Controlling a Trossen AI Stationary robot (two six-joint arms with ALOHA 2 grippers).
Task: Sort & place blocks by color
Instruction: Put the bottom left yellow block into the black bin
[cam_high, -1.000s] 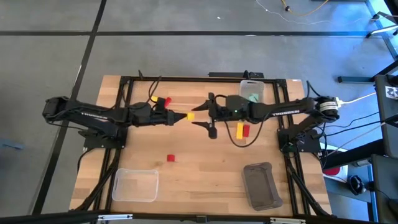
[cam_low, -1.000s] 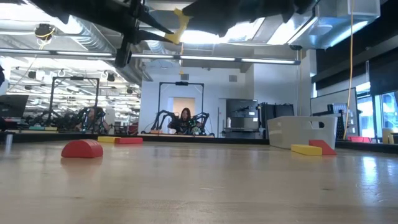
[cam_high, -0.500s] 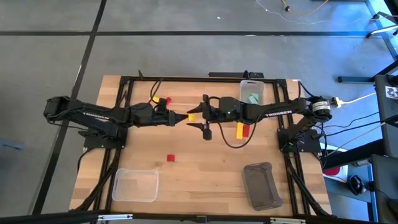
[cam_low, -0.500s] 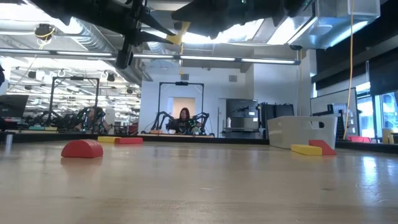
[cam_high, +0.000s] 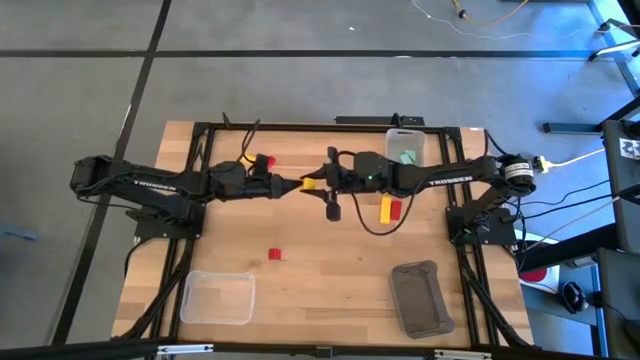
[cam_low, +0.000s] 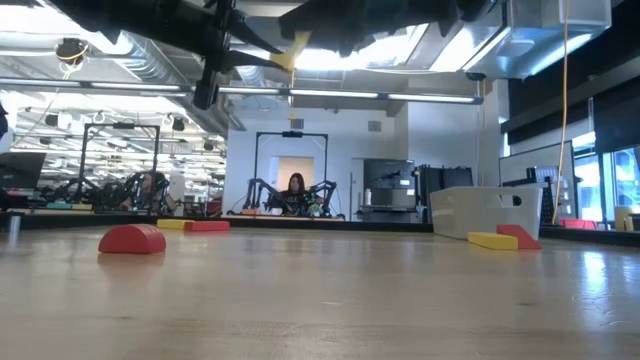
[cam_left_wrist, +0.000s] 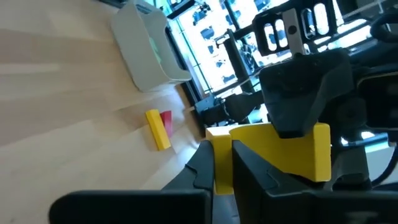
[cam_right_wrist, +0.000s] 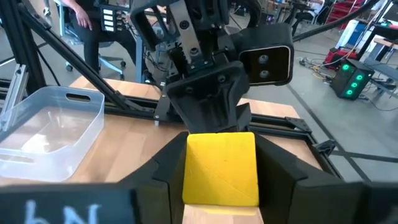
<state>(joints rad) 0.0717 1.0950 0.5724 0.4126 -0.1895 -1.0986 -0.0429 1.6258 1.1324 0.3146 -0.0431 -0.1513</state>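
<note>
While raised, both hands (cam_high: 300, 185) (cam_high: 318, 182) grip one yellow block (cam_high: 309, 184).

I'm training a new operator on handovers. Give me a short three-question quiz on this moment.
1. True or false: the yellow block rests on the table.
2. Which grippers have fingers on it? A) left only B) right only C) both
3. Fill in: the teal block lies in the ___ bin at the far edge.

Key: 1. False; it is held in the air between the left gripper and right gripper. 2. C. 3. white; the teal block lies in the white bin.
</note>
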